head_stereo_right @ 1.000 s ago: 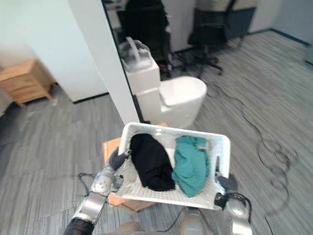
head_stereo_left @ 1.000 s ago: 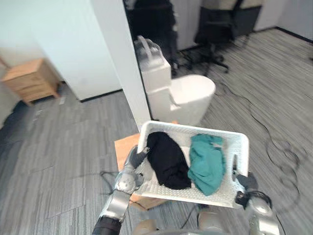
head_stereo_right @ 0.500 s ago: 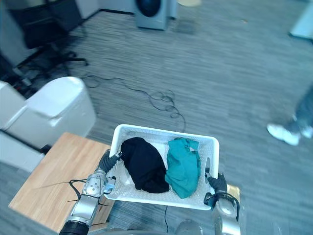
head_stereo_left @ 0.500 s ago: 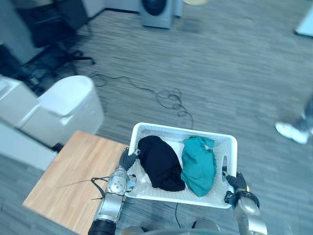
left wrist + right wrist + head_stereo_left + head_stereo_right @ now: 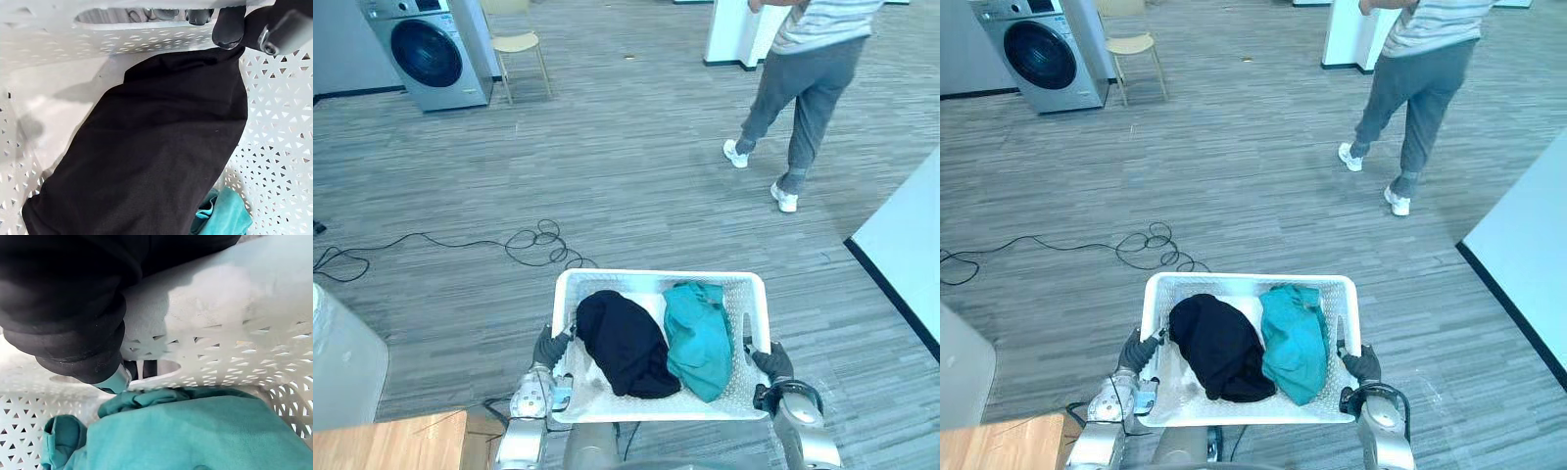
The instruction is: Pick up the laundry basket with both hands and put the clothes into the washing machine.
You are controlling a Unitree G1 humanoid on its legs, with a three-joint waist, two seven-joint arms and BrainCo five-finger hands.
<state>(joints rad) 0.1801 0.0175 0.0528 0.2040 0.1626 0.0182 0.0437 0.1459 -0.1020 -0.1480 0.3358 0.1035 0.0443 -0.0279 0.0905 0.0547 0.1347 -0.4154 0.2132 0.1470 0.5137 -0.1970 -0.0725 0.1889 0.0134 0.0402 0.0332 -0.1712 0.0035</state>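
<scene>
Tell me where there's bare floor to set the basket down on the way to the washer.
Bare floor lies between the basket and the person, and a wide strip runs on toward the washer. Crowded: the cable coils ahead-left, a chair stands beside the washer, a white toilet and table close the near left.

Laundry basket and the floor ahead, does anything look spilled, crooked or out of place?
Nothing spilled: the laundry basket looks level between the left hand and right hand, black garment and teal garment inside. The odd thing is a loose cable coiled on the floor toward the washing machine.
</scene>
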